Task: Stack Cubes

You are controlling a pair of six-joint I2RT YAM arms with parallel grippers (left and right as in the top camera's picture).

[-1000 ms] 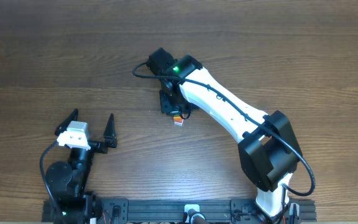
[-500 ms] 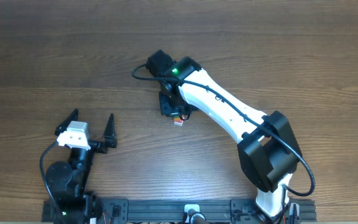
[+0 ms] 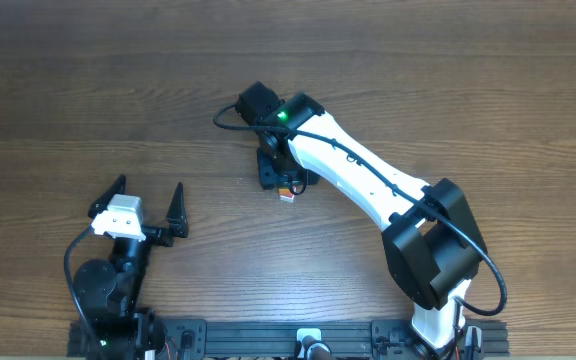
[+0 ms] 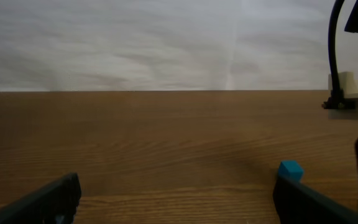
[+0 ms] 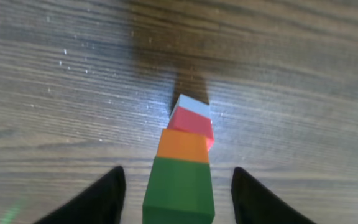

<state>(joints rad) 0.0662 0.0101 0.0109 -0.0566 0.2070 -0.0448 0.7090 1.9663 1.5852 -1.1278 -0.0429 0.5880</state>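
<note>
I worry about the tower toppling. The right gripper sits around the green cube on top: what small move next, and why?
Probably lift the right gripper straight up. Its fingers stand open, with gaps on either side of the green cube, which rests on the orange cube, so sideways motion risks knocking the stack.

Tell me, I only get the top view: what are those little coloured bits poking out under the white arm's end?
Observer: The right wrist view shows a stack: a green cube on top, then an orange cube, a red cube and a white cube lowest.
Visitor: Is the arm gripping it?
Observer: No; its jaws stand open, one each side of the green cube, with gaps.
Visitor: Any cubes left over?
Observer: The left wrist view shows a blue cube lying alone on the table.
</note>
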